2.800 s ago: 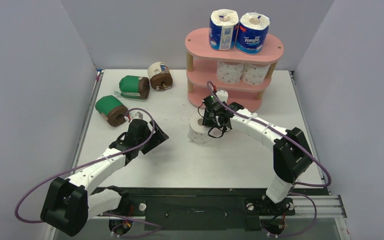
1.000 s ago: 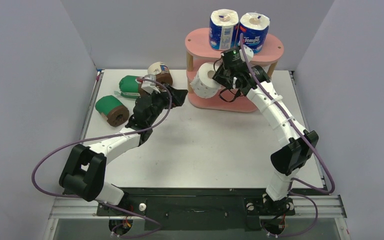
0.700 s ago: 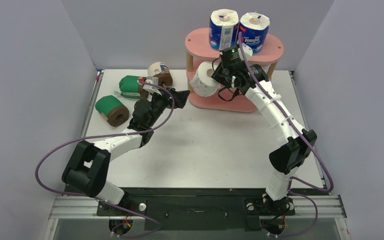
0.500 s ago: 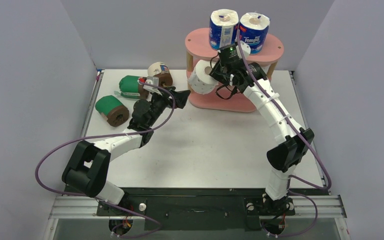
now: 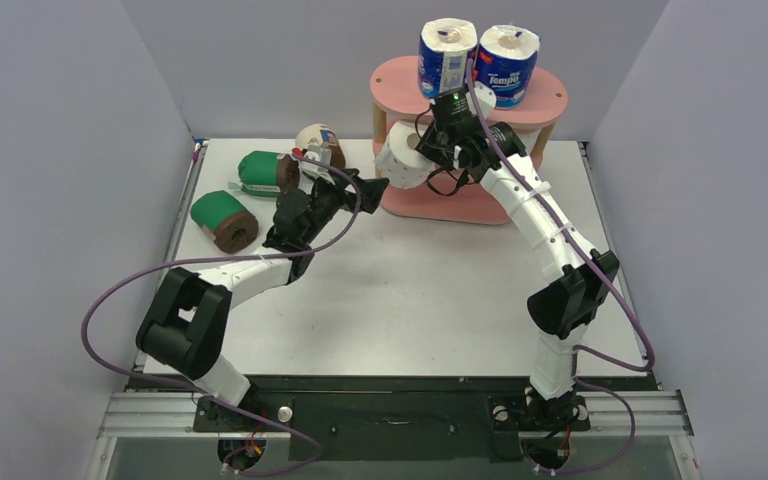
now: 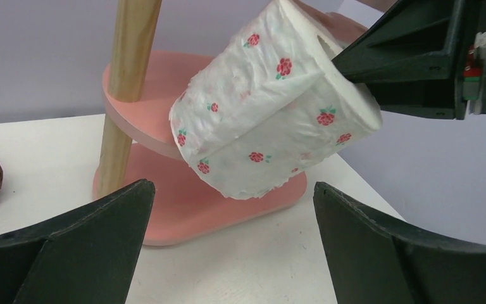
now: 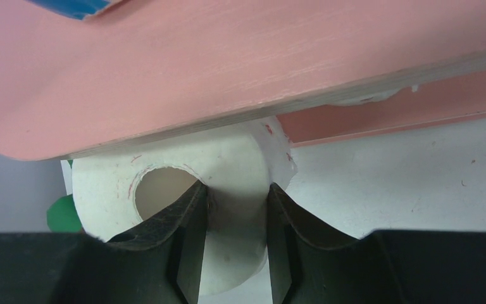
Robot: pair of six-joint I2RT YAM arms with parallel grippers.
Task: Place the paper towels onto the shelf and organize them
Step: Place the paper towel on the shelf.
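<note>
Since the earlier view, we have lifted the dotted roll off the table to the left end of the shelf, and our left arm now reaches in beside it. Our right fingers pinch the roll's wall, one finger inside its core. The roll is tilted at the middle board's edge, near a wooden post; we cannot tell whether it rests there. Our left fingers are spread wide below it, grasping nothing. Two blue rolls stand on top.
</note>
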